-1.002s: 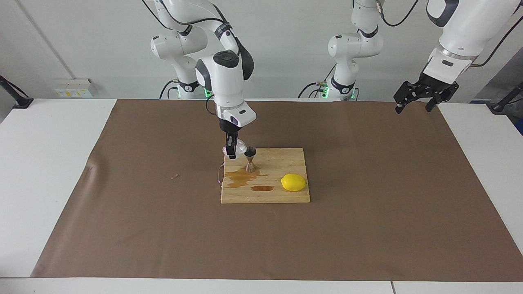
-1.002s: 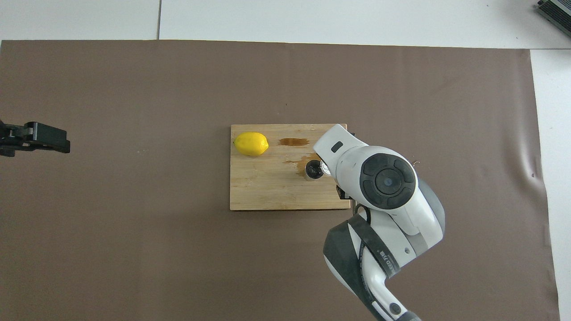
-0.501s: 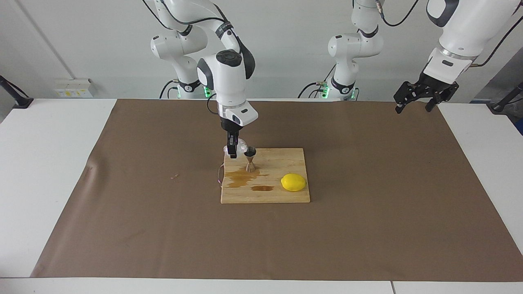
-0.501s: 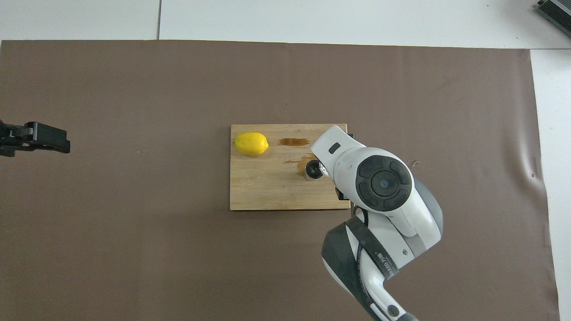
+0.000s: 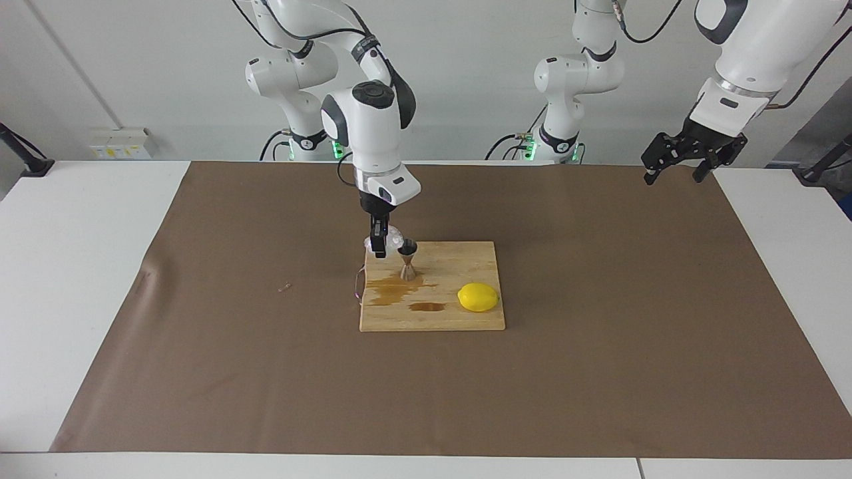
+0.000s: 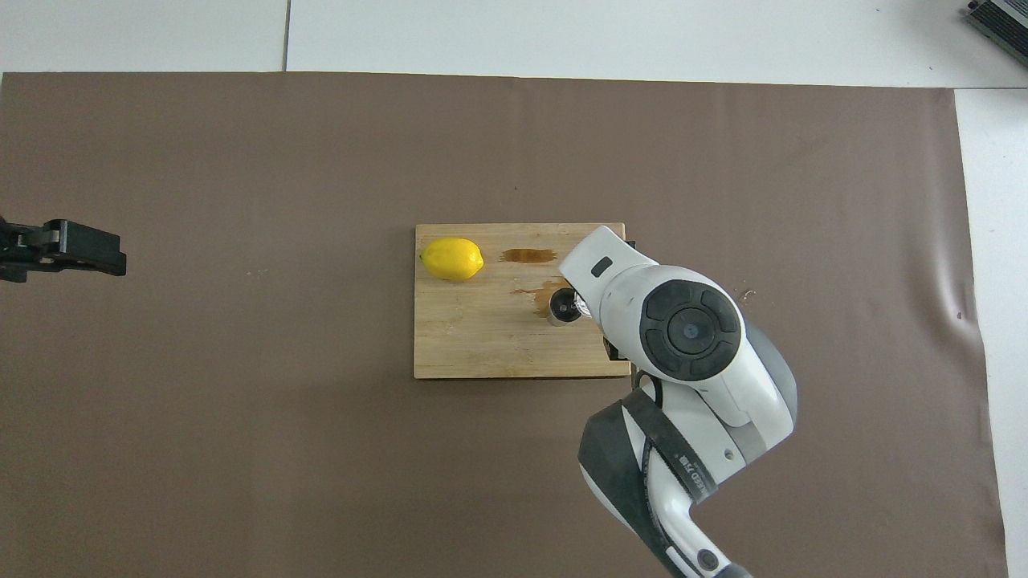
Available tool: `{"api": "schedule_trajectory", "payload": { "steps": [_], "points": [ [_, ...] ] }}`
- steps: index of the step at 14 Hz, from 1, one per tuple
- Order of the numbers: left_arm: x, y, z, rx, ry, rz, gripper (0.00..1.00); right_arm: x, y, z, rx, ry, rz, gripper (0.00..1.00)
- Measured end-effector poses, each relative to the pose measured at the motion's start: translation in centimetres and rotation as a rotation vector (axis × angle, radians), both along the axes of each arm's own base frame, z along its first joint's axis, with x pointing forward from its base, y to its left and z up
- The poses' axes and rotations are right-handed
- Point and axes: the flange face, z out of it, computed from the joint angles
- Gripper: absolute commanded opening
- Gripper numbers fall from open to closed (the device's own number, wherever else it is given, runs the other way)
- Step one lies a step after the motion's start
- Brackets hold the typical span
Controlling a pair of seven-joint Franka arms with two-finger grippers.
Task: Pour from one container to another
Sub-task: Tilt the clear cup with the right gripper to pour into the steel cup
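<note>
The right gripper [image 5: 378, 247] has its jaws clamped on the small clear glass cup [image 5: 393, 237], holding it tipped on its side just above and beside the mouth of the steel jigger [image 5: 407, 260]. The left gripper [image 5: 685, 158] hangs with its jaws spread wide and empty above the brown table cover [image 5: 599, 372] at the left arm's end of the table, where that arm waits.

The jigger stands upright on the wooden cutting board [image 5: 466, 266], near the board's edge nearest the robots and toward the right arm's end. On the board, dark wet patches [image 5: 399, 291] spread from the jigger's foot away from the robots, and a lemon [image 5: 478, 297] lies beside them toward the left arm's end.

Over the last second the right arm's wrist has barely moved, and the cup, the jigger and the wet patches look unchanged. No stream is visible between cup and jigger. This suggests the pour is finished or nearly so, with some liquid having missed. The likely next step is righting the cup and setting it down without knocking the jigger.
</note>
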Motion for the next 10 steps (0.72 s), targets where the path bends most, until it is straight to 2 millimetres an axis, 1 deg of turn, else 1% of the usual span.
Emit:
{"api": "schedule_trajectory", "payload": {
  "steps": [10],
  "points": [
    [0.0,0.0,0.0,0.0,0.0,0.0,1.0,0.18,-0.09,0.27,0.014,-0.002,-0.028,0.3]
  ]
}}
